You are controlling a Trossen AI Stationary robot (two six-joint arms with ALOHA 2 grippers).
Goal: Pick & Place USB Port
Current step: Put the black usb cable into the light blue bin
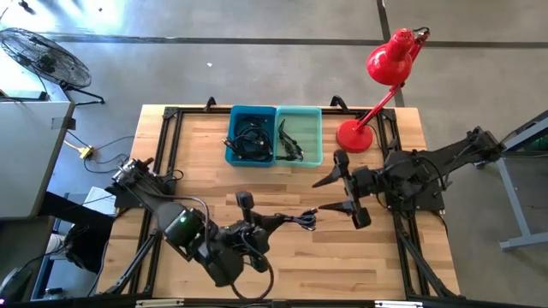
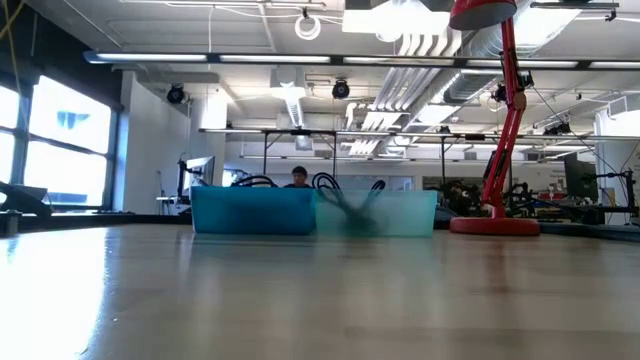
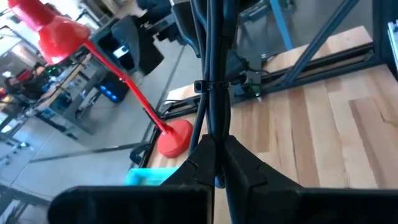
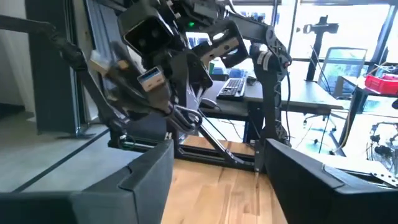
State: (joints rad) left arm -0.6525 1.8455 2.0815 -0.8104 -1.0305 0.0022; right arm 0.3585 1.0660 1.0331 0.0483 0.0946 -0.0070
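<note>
A black USB cable bundle, bound with a tie, hangs over the middle of the table, with my left gripper shut on it. Its blue-tongued plug shows in the right wrist view. My right gripper stands open just to the right of the bundle's free end, fingers pointing at it and apart from it. A blue bin and a teal bin, both with dark cables inside, stand side by side at the table's far edge. My left gripper pinches the bundled cable strands between its two fingers. The fingers come nearly level from the table's left and lie along the bundle. The bundle sticks out past the fingertips toward the right gripper, lifted clear of the table.
A red desk lamp has its base just right of the teal bin, close behind my right gripper. A black frame rail edges the wooden table. Bare wood lies near the front edge.
</note>
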